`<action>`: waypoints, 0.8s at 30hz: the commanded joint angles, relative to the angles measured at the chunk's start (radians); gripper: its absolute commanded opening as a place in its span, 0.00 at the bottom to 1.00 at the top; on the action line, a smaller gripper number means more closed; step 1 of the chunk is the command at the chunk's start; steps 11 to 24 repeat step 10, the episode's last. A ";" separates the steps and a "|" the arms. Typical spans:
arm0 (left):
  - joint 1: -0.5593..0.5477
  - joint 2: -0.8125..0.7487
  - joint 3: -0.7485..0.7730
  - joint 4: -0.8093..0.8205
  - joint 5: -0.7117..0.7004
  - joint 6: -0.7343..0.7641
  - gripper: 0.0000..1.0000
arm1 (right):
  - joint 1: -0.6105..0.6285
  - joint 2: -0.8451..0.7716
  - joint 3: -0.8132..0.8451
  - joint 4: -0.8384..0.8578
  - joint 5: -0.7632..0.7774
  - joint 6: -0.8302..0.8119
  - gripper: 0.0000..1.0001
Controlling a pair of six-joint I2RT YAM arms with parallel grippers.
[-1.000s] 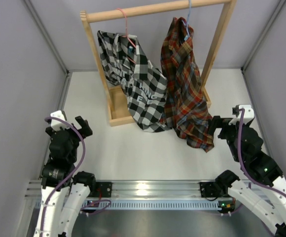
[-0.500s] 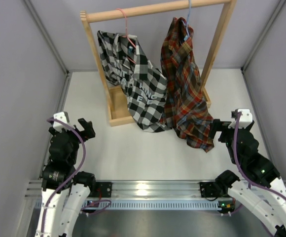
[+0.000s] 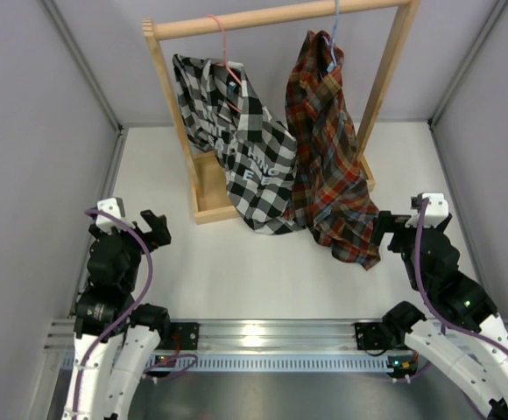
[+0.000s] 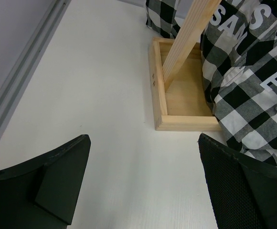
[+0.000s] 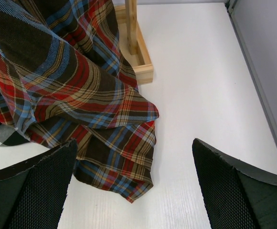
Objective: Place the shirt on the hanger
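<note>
Shirt [image 3: 328,157] in red, orange and blue plaid hangs on the light-blue hanger [image 3: 334,39], hooked over the wooden rack [image 3: 280,17], its hem resting on the table [image 3: 236,262]. Left gripper [image 3: 130,219] and right gripper [image 3: 407,217] stand wide apart, empty. The task looks finished.

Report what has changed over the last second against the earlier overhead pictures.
The right gripper drew back a little from the shirt toward the near edge; the left gripper shifted slightly nearer and inward. Nothing was gripped or released: both sets of jaws stay wide open. The shirt stays on the hanger, the checked shirt beside it on the rail.
</note>
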 commanded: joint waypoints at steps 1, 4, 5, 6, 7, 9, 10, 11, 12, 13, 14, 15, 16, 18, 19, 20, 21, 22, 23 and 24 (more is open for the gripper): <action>-0.003 -0.004 -0.007 0.048 0.015 0.013 0.98 | 0.005 0.009 0.011 0.003 0.014 0.007 1.00; -0.003 -0.007 -0.007 0.048 0.015 0.013 0.98 | 0.005 0.010 0.011 0.003 0.014 0.007 1.00; -0.003 -0.004 -0.007 0.048 0.015 0.012 0.98 | 0.007 0.010 0.011 0.003 0.014 0.009 1.00; -0.003 -0.004 -0.007 0.050 0.017 0.014 0.98 | 0.007 0.010 0.011 0.003 0.018 0.010 1.00; -0.003 -0.004 -0.007 0.050 0.017 0.014 0.98 | 0.005 0.010 0.011 0.003 0.023 0.013 1.00; -0.003 -0.004 -0.009 0.048 0.018 0.016 0.98 | 0.005 0.015 0.011 0.003 0.028 0.013 1.00; -0.003 -0.004 -0.009 0.050 0.018 0.014 0.98 | 0.005 0.018 0.011 0.003 0.026 0.009 1.00; -0.003 -0.004 -0.009 0.050 0.018 0.014 0.98 | 0.005 0.018 0.011 0.003 0.026 0.009 1.00; -0.003 -0.004 -0.009 0.050 0.018 0.014 0.98 | 0.005 0.018 0.011 0.003 0.026 0.009 1.00; -0.003 -0.004 -0.009 0.050 0.018 0.014 0.98 | 0.005 0.018 0.011 0.003 0.026 0.009 1.00; -0.003 -0.004 -0.009 0.050 0.018 0.014 0.98 | 0.005 0.018 0.011 0.003 0.026 0.009 1.00; -0.003 -0.004 -0.009 0.050 0.018 0.014 0.98 | 0.005 0.018 0.011 0.003 0.026 0.009 1.00; -0.003 -0.004 -0.009 0.050 0.018 0.014 0.98 | 0.005 0.018 0.011 0.003 0.026 0.009 1.00; -0.003 -0.004 -0.009 0.050 0.018 0.014 0.98 | 0.005 0.018 0.011 0.003 0.026 0.009 1.00; -0.003 -0.004 -0.009 0.050 0.018 0.014 0.98 | 0.005 0.018 0.011 0.003 0.026 0.009 1.00; -0.003 -0.004 -0.009 0.050 0.018 0.014 0.98 | 0.005 0.018 0.011 0.003 0.026 0.009 1.00; -0.003 -0.004 -0.009 0.050 0.018 0.014 0.98 | 0.005 0.018 0.011 0.003 0.026 0.009 1.00; -0.003 -0.004 -0.009 0.050 0.018 0.014 0.98 | 0.005 0.018 0.011 0.003 0.026 0.009 1.00; -0.003 -0.004 -0.009 0.050 0.018 0.014 0.98 | 0.005 0.018 0.011 0.003 0.026 0.009 1.00; -0.003 -0.004 -0.009 0.050 0.018 0.014 0.98 | 0.005 0.018 0.011 0.003 0.026 0.009 1.00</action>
